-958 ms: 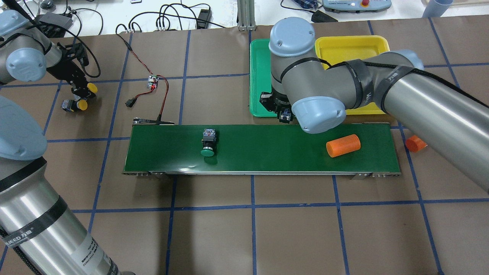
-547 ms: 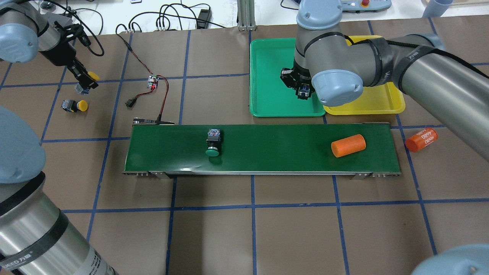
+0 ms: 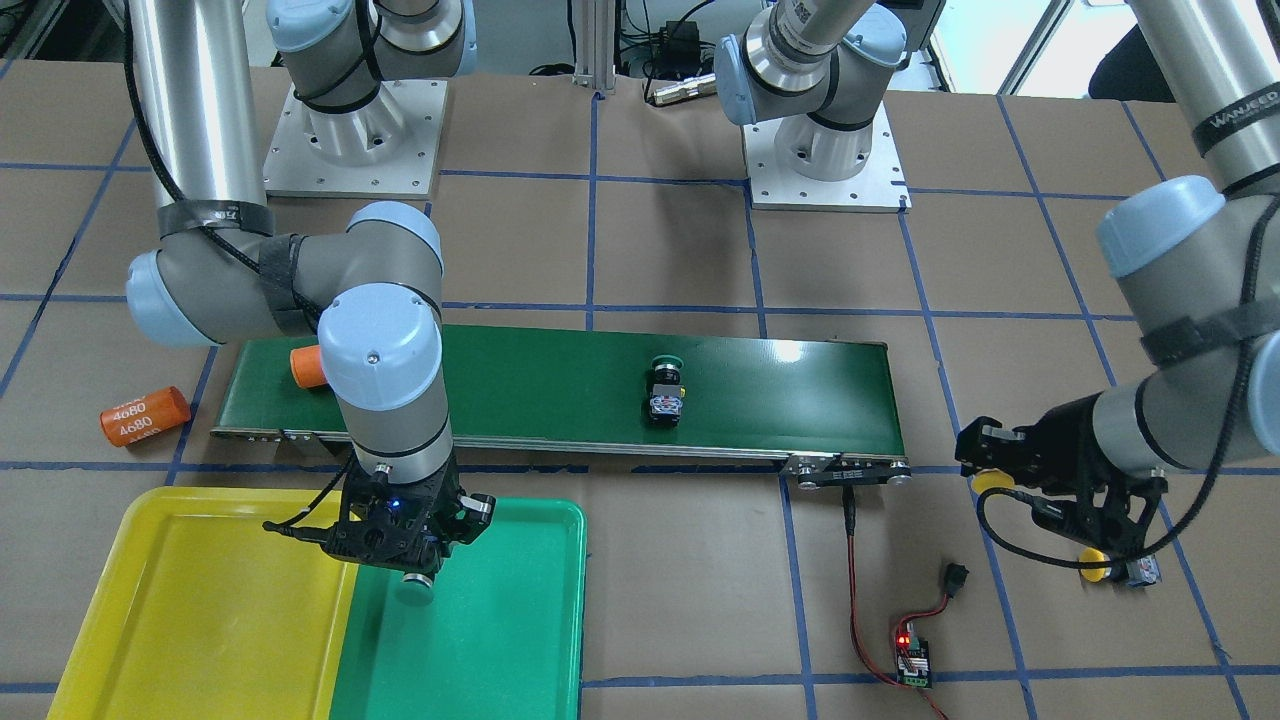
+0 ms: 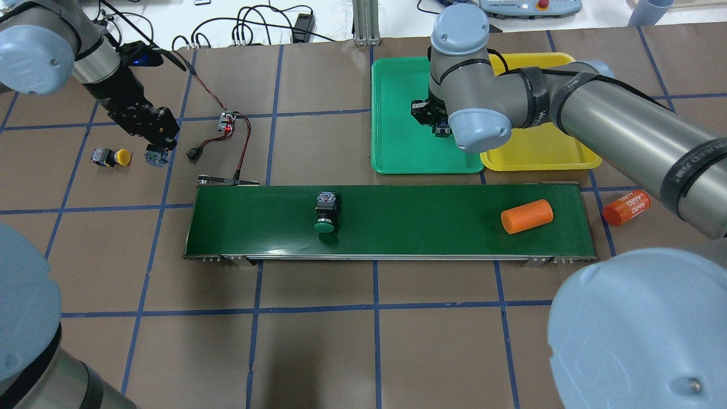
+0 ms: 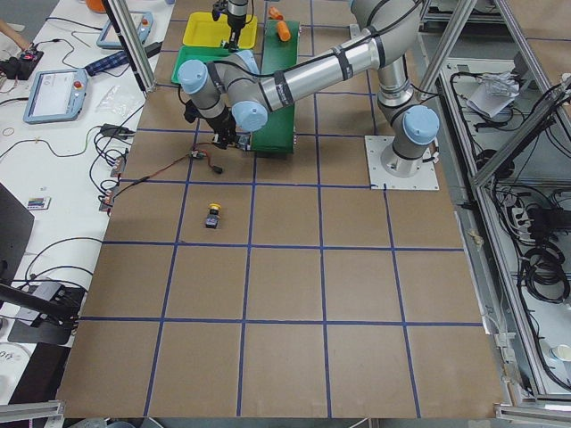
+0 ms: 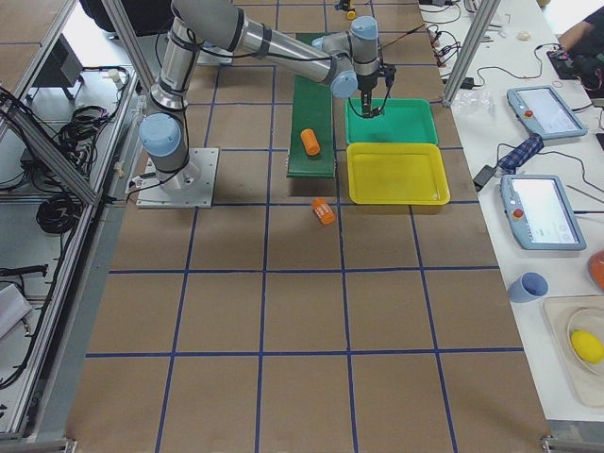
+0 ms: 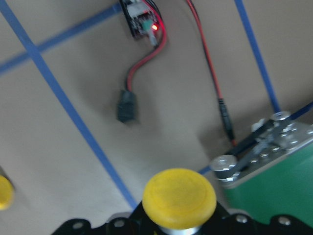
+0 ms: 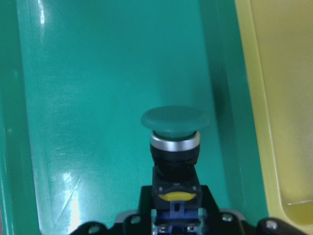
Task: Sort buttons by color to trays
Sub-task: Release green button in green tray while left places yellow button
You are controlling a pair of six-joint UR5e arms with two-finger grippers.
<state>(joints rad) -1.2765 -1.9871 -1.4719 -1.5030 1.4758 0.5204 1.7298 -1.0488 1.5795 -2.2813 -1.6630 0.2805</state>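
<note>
Over the glossy green tray (image 3: 500,620), the right hand (image 3: 408,550) is clamped on the blocky black body of a green button (image 8: 174,122); the round mushroom cap points down at the tray floor, near the wall beside the yellow tray (image 3: 200,600); whether the cap touches cannot be told. The left hand (image 4: 156,139) is closed on a yellow button (image 7: 179,197), cap pointing away from the hand, above the brown paper tabletop (image 4: 318,341) by the matte green conveyor belt (image 4: 426,221); its fingers are cut off in the wrist view. A second yellow button (image 4: 112,157) lies near that hand; a second green button (image 4: 326,213) lies on the belt, well apart from both hands.
</note>
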